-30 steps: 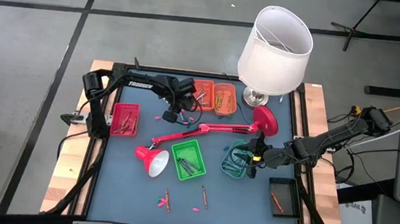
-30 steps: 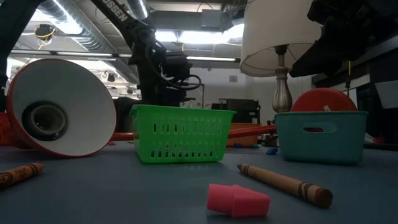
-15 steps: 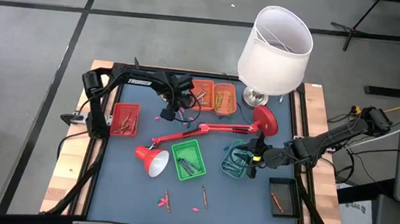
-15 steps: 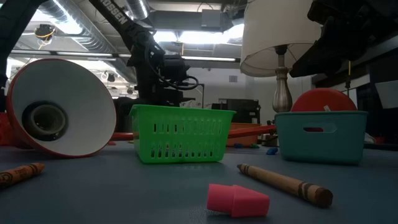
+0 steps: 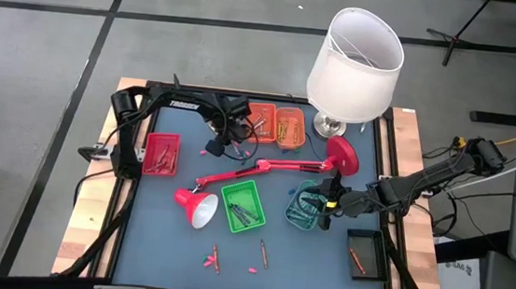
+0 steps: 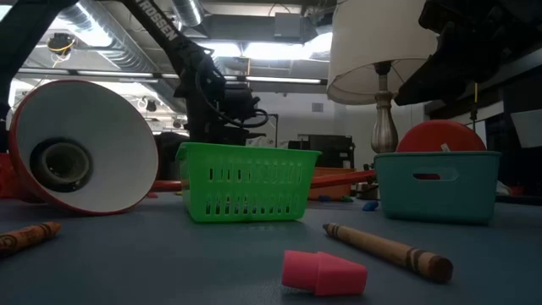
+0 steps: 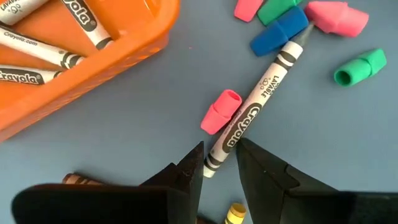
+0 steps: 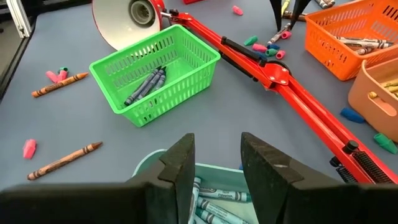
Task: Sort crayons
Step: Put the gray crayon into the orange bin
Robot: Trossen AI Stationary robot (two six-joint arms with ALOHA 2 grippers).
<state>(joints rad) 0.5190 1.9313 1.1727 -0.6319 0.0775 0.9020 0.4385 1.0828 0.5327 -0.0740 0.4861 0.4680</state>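
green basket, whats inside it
The green basket holds a few grey crayons lying together on its floor. Its near wall hides part of the floor, so more could lie there.

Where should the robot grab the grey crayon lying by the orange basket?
Probably at the wrapped end nearest the left gripper. The grey crayon lies flat on the mat, so come straight down with one open finger each side. Its far tip sits among loose caps, and a pink cap touches its middle.
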